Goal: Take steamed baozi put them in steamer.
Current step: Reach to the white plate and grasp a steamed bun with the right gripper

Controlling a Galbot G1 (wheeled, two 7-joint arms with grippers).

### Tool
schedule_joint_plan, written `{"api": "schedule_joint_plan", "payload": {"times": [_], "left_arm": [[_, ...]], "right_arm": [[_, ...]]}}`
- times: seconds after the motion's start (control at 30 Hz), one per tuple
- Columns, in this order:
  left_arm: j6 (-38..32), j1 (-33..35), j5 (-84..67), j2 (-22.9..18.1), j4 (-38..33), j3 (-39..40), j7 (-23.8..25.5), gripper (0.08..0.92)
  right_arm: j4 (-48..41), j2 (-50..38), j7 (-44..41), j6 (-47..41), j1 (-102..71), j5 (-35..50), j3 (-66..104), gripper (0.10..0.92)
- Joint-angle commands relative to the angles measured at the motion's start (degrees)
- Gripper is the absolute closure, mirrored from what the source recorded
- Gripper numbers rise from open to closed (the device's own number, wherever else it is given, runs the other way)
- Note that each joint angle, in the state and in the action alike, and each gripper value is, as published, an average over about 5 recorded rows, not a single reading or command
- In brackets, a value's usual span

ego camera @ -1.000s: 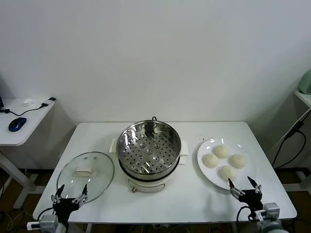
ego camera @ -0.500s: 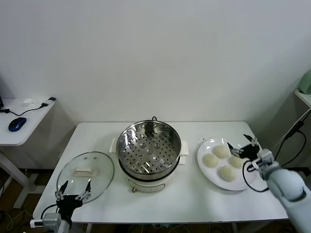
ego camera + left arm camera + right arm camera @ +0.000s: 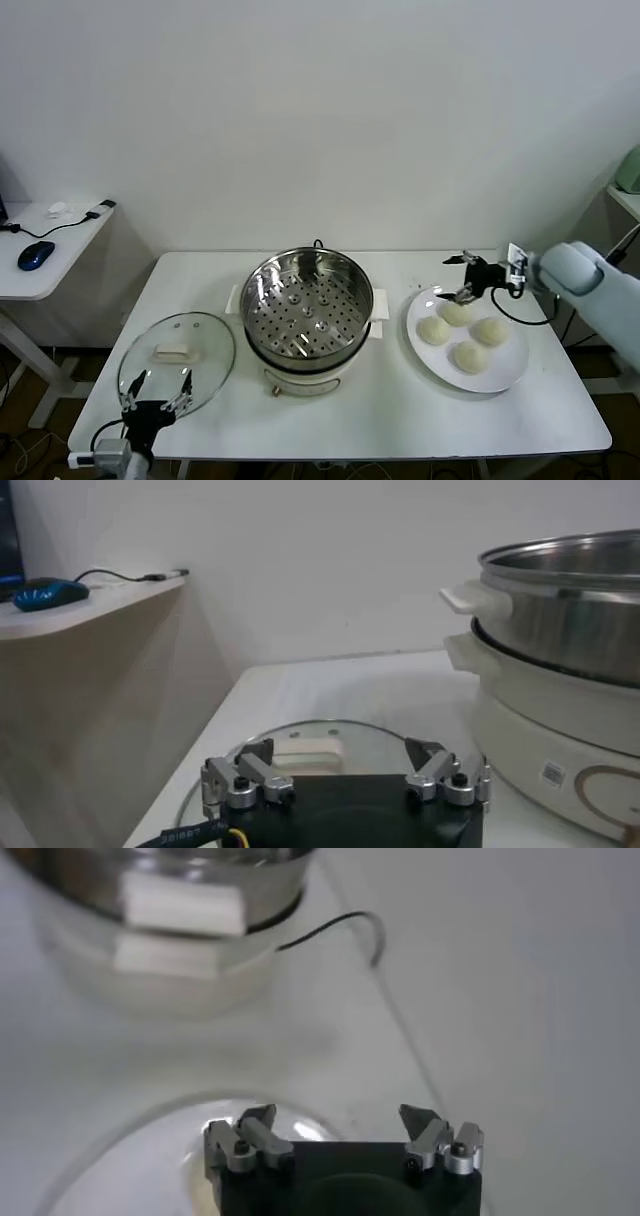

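Observation:
Several steamed baozi [image 3: 457, 312], smooth and cream-white, lie on a white plate [image 3: 505, 372] at the table's right. The steamer [image 3: 307, 310], a shiny steel pot with a perforated tray on a white base, stands mid-table with nothing in it. My right gripper [image 3: 460, 278] hovers open over the plate's far edge, just behind the rearmost bun and pointing toward the steamer. In the right wrist view the gripper [image 3: 338, 1123] holds nothing, and the steamer [image 3: 170, 908] lies ahead. My left gripper [image 3: 155, 390] waits open at the front left, holding nothing.
A round glass lid [image 3: 176, 362] with a cream handle lies flat left of the steamer, just in front of the left gripper [image 3: 340, 760]. The steamer's black cord [image 3: 340, 928] trails behind it. A side desk with a blue mouse [image 3: 35, 256] stands to the left.
My right arm has moved from the table's front edge back and left, to hover over the plate's far edge. The left gripper has barely shifted.

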Motion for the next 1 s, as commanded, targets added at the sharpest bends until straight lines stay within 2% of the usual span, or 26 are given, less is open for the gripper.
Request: {"api": "schedule_joint_plan", "payload": {"times": [0.03,0.47,1.0], "left_arm": [[-0.29,-0.03,-0.05,0.12,0.36,-0.14,0.04,0.177],[-0.96,0.58,0.40,-0.13,1.09,0.26,-0.02,0.177],[-1.71,1.59,0.69,-0.34,0.96,0.52,-0.11,0.177]], "right_arm": [[-9.49,3.28,-10.69,3.69,13.70,-3.46,-19.14,0.203],[-20.55,12.91,-1.34,2.28,0.95,-8.62,-6.00,0.203],[-27.13,19.16,-0.61,2.78,-3.36,-11.53,0.47,0.203]]}}
